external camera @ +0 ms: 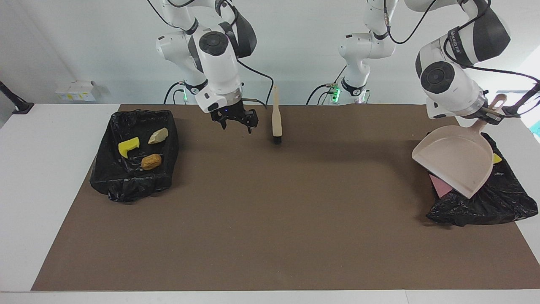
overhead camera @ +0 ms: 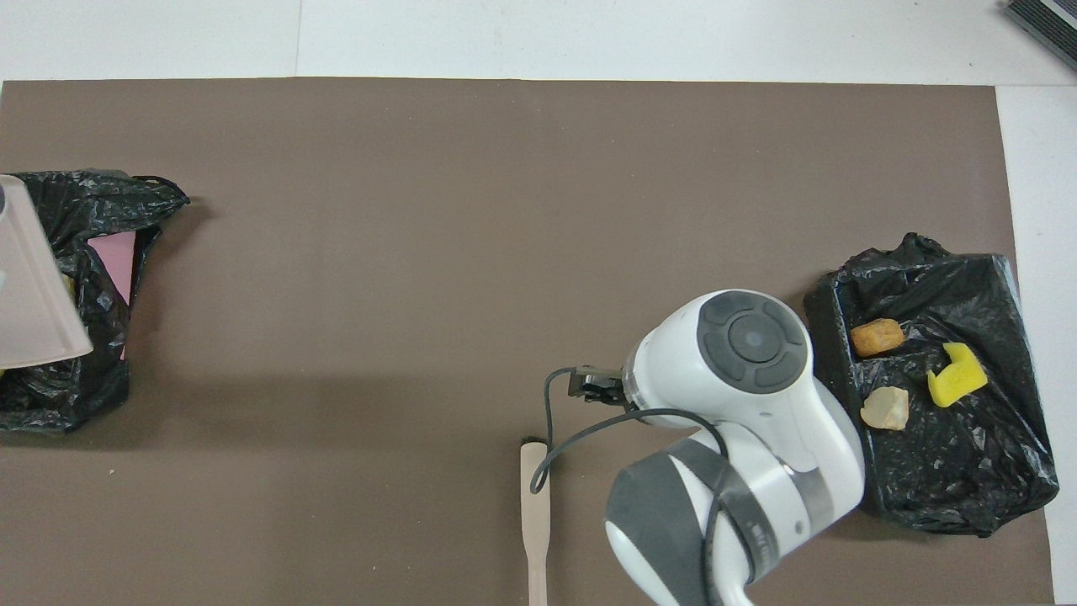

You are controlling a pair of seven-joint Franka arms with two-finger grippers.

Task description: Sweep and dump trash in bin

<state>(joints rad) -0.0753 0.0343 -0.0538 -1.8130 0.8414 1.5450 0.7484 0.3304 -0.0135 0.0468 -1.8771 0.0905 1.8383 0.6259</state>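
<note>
The beige brush stands on its bristles on the brown mat, handle up, with nothing gripping it. My right gripper hangs open and empty over the mat between the brush and the black-lined bin at the right arm's end. That bin holds three pieces of trash: a yellow chunk, a pale lump and an orange-brown lump. My left gripper is shut on the handle of the beige dustpan, which tilts over the other bin. The pan hides most of that bin's trash; one yellow bit shows.
A pink sheet pokes out of the bin under the dustpan. Small white boxes and a dark stand sit on the white table off the mat, past the right arm's end.
</note>
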